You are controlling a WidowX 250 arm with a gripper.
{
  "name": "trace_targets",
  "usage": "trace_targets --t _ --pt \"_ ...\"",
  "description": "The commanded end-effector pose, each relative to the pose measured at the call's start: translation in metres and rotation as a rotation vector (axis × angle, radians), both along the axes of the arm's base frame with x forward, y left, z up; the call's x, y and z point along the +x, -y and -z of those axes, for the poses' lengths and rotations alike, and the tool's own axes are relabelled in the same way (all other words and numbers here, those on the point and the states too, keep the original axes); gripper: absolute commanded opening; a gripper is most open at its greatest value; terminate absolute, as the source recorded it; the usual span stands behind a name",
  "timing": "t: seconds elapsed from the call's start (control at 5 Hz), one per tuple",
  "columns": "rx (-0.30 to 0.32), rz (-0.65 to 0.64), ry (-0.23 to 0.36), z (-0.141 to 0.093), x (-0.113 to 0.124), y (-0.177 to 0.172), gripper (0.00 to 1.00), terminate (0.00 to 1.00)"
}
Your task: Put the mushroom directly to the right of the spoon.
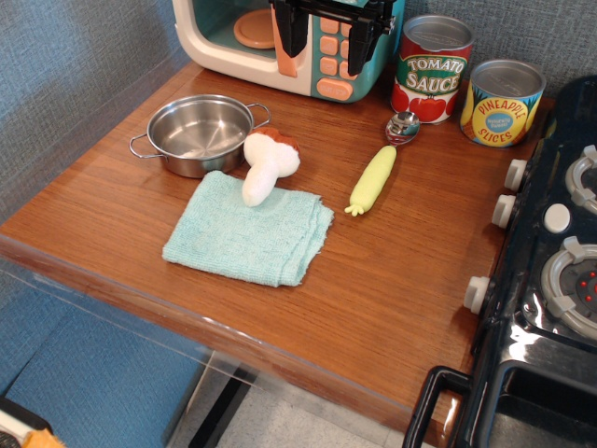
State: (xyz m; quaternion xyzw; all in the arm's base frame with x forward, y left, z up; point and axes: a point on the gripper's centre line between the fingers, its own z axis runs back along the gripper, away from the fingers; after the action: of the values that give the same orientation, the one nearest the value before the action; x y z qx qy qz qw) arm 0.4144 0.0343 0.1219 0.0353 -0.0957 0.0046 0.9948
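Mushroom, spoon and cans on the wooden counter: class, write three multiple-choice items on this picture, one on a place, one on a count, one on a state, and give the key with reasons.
1. Where does the mushroom lie?
A. Partly on the cloth, beside the pot
B. Inside the pot
C. To the right of the spoon

2. How many cans stand at the back of the counter?
A. One
B. Two
C. Three

3. What is the state of the gripper?
A. Shut on the mushroom
B. Shut on the spoon
C. Open, holding nothing

Key:
1. A, its white stem rests on the cloth and its cap lies next to the pot, left of the spoon.
2. B, a tomato sauce can and a pineapple can.
3. C, its fingers hang apart in front of the toy microwave, with nothing between them.
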Motion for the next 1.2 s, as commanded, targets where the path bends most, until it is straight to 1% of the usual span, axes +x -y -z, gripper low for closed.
trace_targets --t 0.0,0.2,0.4,0.6,0.8,1.0 --pt "0.000 0.000 0.000 0.000 0.000 0.000 1.00 0.00" --pt "-0.029 -0.057 0.021 -0.001 -0.009 -0.018 1.00 0.00" --pt "-0.023 -0.042 0.009 0.002 -0.027 -0.014 1.00 0.00" --pt "-0.003 -0.021 -0.010 0.017 -0.062 -0.010 1.00 0.00" --pt "0.004 -0.040 -0.014 0.034 -0.085 -0.009 1.00 0.00" --pt "0.007 -0.090 -0.006 0.047 -0.082 -0.012 1.00 0.00"
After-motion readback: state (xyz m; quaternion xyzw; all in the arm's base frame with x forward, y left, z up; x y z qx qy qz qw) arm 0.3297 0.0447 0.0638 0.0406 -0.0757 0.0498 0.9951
